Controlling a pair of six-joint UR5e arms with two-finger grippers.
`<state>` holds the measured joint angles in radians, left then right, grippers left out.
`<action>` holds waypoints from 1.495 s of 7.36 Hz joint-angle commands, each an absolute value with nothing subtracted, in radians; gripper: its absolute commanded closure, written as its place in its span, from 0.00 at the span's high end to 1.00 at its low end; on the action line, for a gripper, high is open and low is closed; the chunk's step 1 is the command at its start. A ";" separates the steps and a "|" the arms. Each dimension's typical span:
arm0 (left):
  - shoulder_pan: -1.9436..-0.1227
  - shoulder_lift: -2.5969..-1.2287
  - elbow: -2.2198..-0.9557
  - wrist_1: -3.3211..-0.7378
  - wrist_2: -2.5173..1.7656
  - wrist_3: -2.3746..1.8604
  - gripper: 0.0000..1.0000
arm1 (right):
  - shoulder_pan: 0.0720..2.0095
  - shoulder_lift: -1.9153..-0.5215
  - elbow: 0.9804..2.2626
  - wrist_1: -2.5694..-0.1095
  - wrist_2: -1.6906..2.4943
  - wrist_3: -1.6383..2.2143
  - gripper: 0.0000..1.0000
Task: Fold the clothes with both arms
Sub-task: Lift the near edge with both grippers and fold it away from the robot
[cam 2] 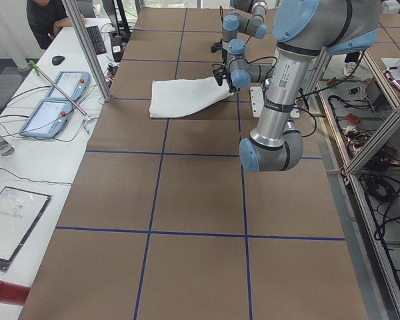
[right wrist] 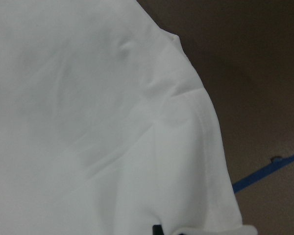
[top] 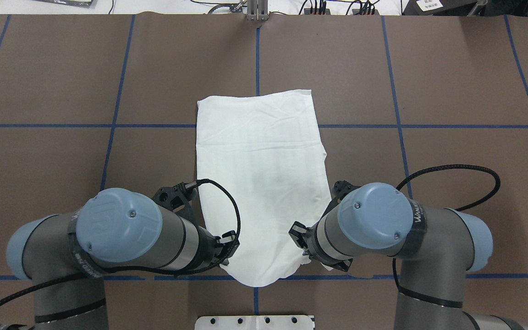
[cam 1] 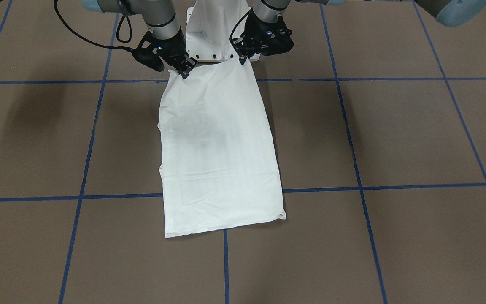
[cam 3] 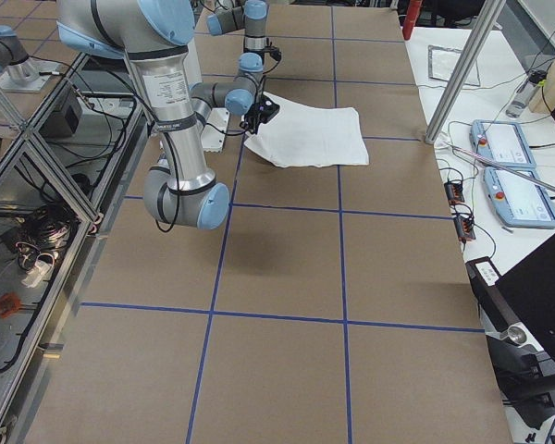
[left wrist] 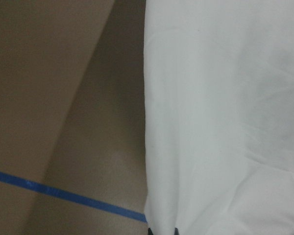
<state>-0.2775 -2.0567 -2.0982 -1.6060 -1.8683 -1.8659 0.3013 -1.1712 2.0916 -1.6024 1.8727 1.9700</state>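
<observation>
The shirt (cam 1: 220,147) is already a narrow strip, my left gripper (cam 1: 243,60) and right gripper (cam 1: 184,72) each pinch a near corner, so I think the cross fold remains.

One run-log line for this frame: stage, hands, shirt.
stage: mid-fold | left hand: pinches shirt corner, robot side | right hand: pinches the other | shirt: that end lifted, rest flat on table

The brown tabletop (cam 1: 395,135), gridded with blue tape lines (cam 1: 395,78), carries a white shirt (cam 1: 217,160) folded into a long panel. The shirt lies flat but for its lifted near end, stretching away from the left pincer (cam 1: 242,60) and right pincer (cam 1: 184,72), each of which pinches one of its nearest corners.
</observation>
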 commanded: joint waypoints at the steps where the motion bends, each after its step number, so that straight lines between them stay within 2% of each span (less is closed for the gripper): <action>1: -0.236 -2.049 -2.196 -1.482 -1.879 -1.885 0.00 | 0.278 -1.190 2.196 -1.655 1.928 1.971 0.00; 4: -0.256 -2.048 -2.195 -1.462 -1.879 -1.870 0.00 | 0.319 -1.175 2.186 -1.675 1.910 1.947 0.00; 7: -0.467 -2.063 -2.169 -1.468 -1.948 -1.762 0.00 | 0.434 -1.090 2.117 -1.674 1.885 1.795 0.00; 9: -0.592 -2.110 -2.088 -1.477 -1.980 -1.701 0.00 | 0.507 -1.037 2.088 -1.674 1.853 1.647 0.00; 11: -0.664 -2.146 -2.043 -1.485 -2.000 -1.657 0.00 | 0.573 -0.926 1.940 -1.666 1.850 1.626 0.00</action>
<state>-0.6155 -2.1228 -2.0727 -1.4800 -1.9839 -1.6826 0.5321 -0.9938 2.0270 -1.6698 1.8549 1.6483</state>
